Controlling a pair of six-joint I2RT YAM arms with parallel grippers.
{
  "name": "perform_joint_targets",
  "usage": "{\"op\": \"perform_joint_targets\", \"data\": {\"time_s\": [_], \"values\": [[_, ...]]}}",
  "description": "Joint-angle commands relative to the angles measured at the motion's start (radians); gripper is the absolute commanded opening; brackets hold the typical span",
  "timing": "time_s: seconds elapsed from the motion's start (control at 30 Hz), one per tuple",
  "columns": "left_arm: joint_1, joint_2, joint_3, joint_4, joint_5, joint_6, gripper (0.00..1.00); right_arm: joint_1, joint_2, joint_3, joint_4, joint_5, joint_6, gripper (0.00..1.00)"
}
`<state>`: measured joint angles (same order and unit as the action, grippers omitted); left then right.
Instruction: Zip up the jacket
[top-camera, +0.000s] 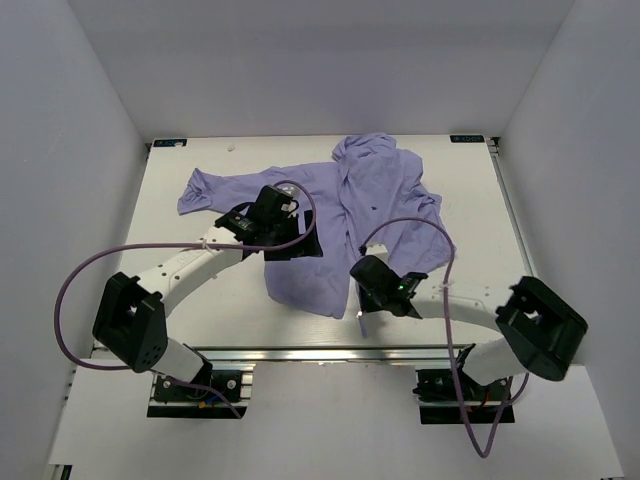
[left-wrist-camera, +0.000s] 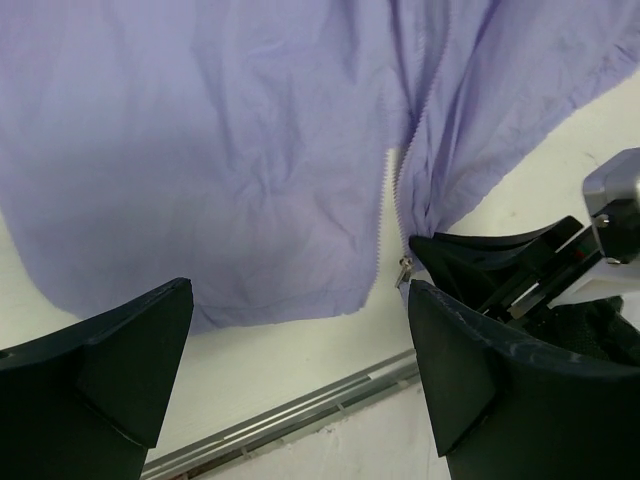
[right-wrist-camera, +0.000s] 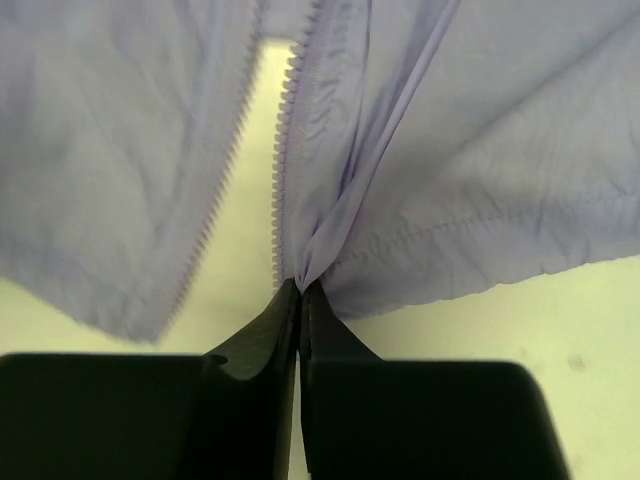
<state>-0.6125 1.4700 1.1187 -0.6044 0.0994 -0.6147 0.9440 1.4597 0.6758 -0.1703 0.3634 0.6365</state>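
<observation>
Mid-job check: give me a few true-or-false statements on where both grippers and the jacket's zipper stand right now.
1. The right gripper is shut on the bottom edge of the thin lavender fabric jacket, beside the zipper teeth. True.
2. The left gripper is clamped on a sleeve. False: its jaws stand wide open over the jacket, holding nothing.
3. The zipper is fully closed. False: the two rows of teeth lie apart, with the white table showing between them.
4. The hood lies toward the table's far edge. True.
</observation>
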Motion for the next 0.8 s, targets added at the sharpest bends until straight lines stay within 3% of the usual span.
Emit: {"op": "perform_joint_targets", "data": {"time_s": [0.0,0.17,0.4,0.6,0.77], "values": [[-0.001,-0.01,0.018,0.052,0.112,0.047,0.98,-0.013,-0.129,-0.071,-0.058,-0.058,-0.034,0.0],[-0.045,-0.019,-0.042,0.055,0.161,0.058,0.98,-0.097,-0.28,-0.114,-0.049,-0.113,-0.044,0.0],[-0.217,0.041,-0.072,-0.04,0.033,0.053,0.98,-0.165,-0.447,-0.148,-0.136,-0.11,-0.029,0.0],[-0.314,0.15,-0.001,-0.07,-0.041,0.053,0.97,-0.198,-0.483,-0.17,-0.141,-0.153,-0.035,0.0],[-0.342,0.222,0.021,-0.054,-0.037,0.053,0.87,-0.202,-0.483,-0.182,-0.13,-0.164,-0.029,0.0]]}}
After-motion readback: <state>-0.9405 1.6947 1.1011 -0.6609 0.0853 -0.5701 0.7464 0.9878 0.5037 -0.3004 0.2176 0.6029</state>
